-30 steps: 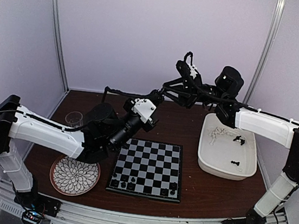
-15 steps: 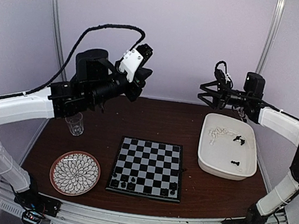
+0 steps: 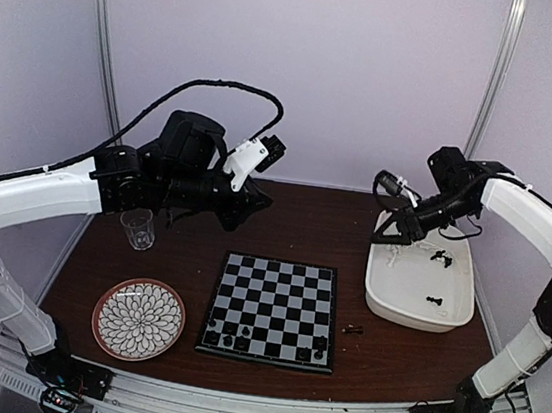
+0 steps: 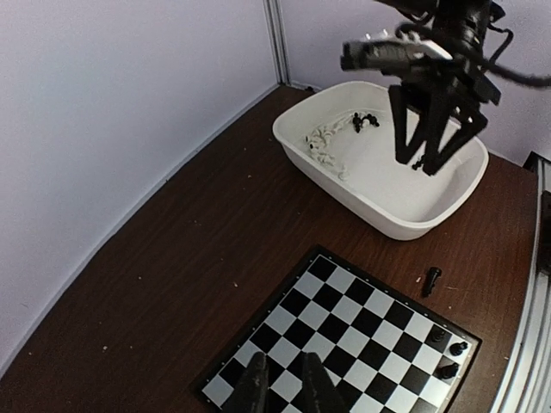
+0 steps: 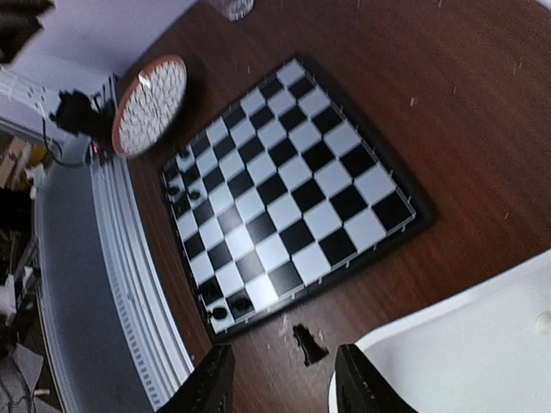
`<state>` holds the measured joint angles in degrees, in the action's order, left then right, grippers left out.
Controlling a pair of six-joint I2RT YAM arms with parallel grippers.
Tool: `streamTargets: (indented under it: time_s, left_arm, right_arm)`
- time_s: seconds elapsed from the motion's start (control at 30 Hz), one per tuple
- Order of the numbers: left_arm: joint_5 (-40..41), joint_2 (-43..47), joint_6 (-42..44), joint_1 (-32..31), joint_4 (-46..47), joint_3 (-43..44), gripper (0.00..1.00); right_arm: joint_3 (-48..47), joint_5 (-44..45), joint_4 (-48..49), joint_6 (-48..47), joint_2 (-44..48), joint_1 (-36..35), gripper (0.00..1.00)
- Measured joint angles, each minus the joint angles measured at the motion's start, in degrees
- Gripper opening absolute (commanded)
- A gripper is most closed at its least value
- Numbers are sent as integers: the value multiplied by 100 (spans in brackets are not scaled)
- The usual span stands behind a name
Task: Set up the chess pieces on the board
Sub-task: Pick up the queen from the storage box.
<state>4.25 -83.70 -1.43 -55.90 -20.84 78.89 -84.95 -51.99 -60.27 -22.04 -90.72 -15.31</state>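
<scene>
Top external: since the last two looks, your arms had parted from their meeting over the far edge of the board (image 3: 275, 297). Left pincer (image 3: 243, 206) hung high over the worktop (image 3: 304, 220) beyond the board's far-left corner, tips almost together, nothing between them. Right pincer (image 3: 391, 236) had swung down over the left rim of the tub (image 3: 413, 319), jaws apart, empty.

New: one black piece (image 3: 353, 329) lay on its side on the worktop between board and tub, touching neither. It was not there half a second earlier. Reading: you lost it in transit, probably as the right jaws parted.

Board carried only a few black pieces (image 3: 226, 341), in its near corners. White pieces (image 3: 402, 247) and more black ones sat in the tub.

Meaning: no gain on the board this cycle. The stray needs a regrasp from lying flat, likely awkward.
</scene>
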Motion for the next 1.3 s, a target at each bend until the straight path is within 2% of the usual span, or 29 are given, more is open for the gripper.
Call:
streamTargets:
  time_s: [0.13, 0.23, 0.33, 0.43, 0.57, 0.93, 1.3]
  left_arm:
    - [-70, -17, -219, 4, -68, -57, 25]
    - [-114, -59, -332, 9, -63, -55, 26]
    - [-160, -107, -420, 9, -66, -57, 27]
    - [-177, -127, -485, 9, -66, -57, 27]
    - [-173, -127, -560, 9, -59, -68, 28]
    - [-2, -120, -680, 9, -55, -219, 28]
    - [372, 105, -789, 9, -17, -533, 28]
  right_arm:
    - [1045, 927, -649, -1233, 258, -291, 40]
    - [1781, 1759, -763, -1805, 496, -719, 41]
    - [2376, 2496, -645, -2129, 684, -1292, 48]
    - [2695, 2999, -422, -2210, 645, -1633, 50]
    - [2889, 3327, -26, -2076, 487, -2033, 53]
    - [3189, 3403, 879, -901, 455, -3209, 53]
    - [3185, 3403, 1296, -157, 111, -3477, 56]
